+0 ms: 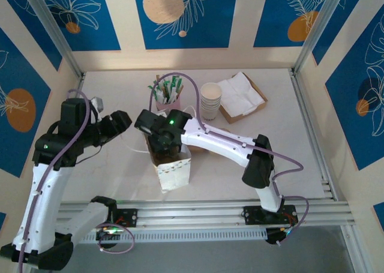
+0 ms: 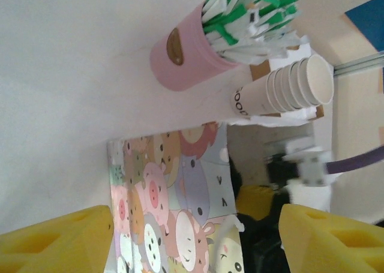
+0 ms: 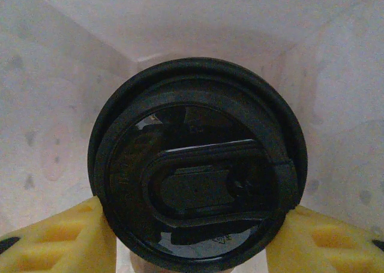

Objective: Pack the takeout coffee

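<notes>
Right gripper (image 1: 165, 134): down in the open mouth of the paper bag (image 1: 175, 171), clamped on the coffee cup (image 3: 198, 165). Right wrist view: black lid (image 3: 180, 105) square to the camera, yellow fingers (image 3: 51, 240) snug against the cup on both sides just under the lid rim, white bag walls all round. Cup therefore inside the bag. Cannot tell whether its base touches the bag floor.

Left gripper (image 1: 125, 120): off to the left of the bag, clear of it from above. Left wrist view: fingers (image 2: 57, 240) spread wide, nothing gripped. Visible in the gap beyond them: the bag's cartoon-animal printed side, plus dark parts of the right arm at the bag mouth.

Bag: upright on the table (image 1: 312, 135), near the middle, towards the arm bases.

Behind the bag: pink cup (image 1: 168, 102) stuffed with green-and-white sticks (image 1: 165, 90). Just right of that: stack of paper cups (image 1: 210, 100), close to the pink cup, contact unclear. Further right: cardboard tray (image 1: 249, 112) holding white napkins (image 1: 240, 90).
</notes>
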{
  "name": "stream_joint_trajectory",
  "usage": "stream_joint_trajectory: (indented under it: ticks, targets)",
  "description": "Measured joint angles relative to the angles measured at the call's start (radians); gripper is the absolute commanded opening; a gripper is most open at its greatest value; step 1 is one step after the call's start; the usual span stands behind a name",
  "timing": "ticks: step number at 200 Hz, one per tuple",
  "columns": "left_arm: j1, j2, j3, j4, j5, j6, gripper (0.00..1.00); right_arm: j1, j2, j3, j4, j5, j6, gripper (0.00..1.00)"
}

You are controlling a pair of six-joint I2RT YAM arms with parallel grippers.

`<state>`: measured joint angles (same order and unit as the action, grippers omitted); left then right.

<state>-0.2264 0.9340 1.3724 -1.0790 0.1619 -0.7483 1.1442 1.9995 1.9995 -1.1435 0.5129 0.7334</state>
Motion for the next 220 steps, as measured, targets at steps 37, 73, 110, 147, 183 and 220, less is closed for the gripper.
stream_joint_trajectory:
  ticks: [37,73,110,147,183,220]
  targets:
    - [0.005,0.039,0.045,-0.002,-0.035,0.018,0.68,0.000,0.000,-0.017,0.027,0.000,-0.003,0.55]
    - [0.052,0.080,0.046,0.007,-0.048,0.021,0.59,-0.004,0.005,-0.016,0.050,0.000,-0.011,0.55]
    - [0.108,0.142,-0.014,0.117,0.015,-0.037,0.54,-0.015,0.026,-0.016,0.061,0.000,-0.024,0.55]
    - [0.135,0.217,-0.097,0.223,0.089,-0.080,0.52,-0.022,0.052,-0.016,0.076,0.000,-0.047,0.55]
    - [0.138,0.248,-0.151,0.303,0.138,-0.082,0.53,-0.026,0.055,-0.027,0.089,-0.005,-0.056,0.55]
    - [0.139,0.248,-0.171,0.348,0.158,-0.063,0.55,-0.025,0.064,-0.030,0.087,-0.018,-0.056,0.55]
